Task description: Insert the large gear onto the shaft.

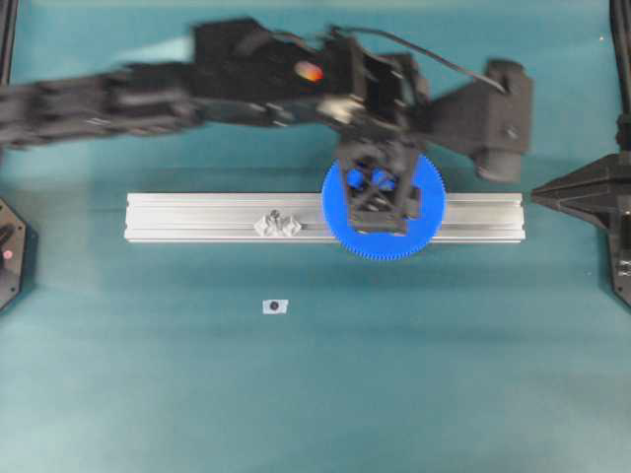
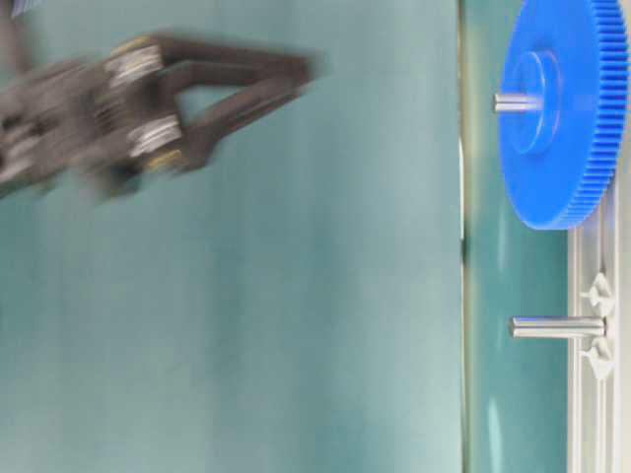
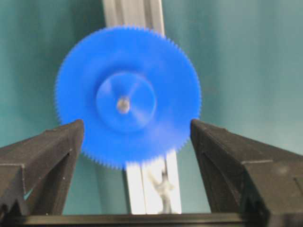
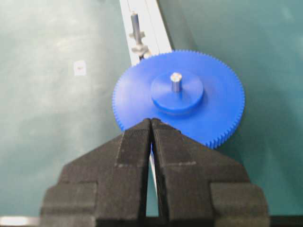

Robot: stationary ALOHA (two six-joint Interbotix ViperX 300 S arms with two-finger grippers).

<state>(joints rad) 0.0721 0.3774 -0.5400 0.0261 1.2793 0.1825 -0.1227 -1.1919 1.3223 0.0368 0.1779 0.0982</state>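
Black fingers [image 3: 45,156] of our left gripper [image 3: 137,142] are standing wide apart on either side of the large gear [image 3: 128,97], touching nothing. We are seeing the gear lying flat on the aluminium rail [image 1: 197,217] with a silvery pin [image 4: 176,80] poking up through its hub. Our right gripper [image 4: 151,137] is sitting closed, empty, raised well clear of the gear. Another shaft [image 1: 277,219] is standing bare farther along the rail.

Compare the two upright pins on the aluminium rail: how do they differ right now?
One pin pokes through the large gear, seated on its hub; the other pin, the shaft, stands bare, flanked by small clear mounts. Both are silvery, upright and on the same rail.
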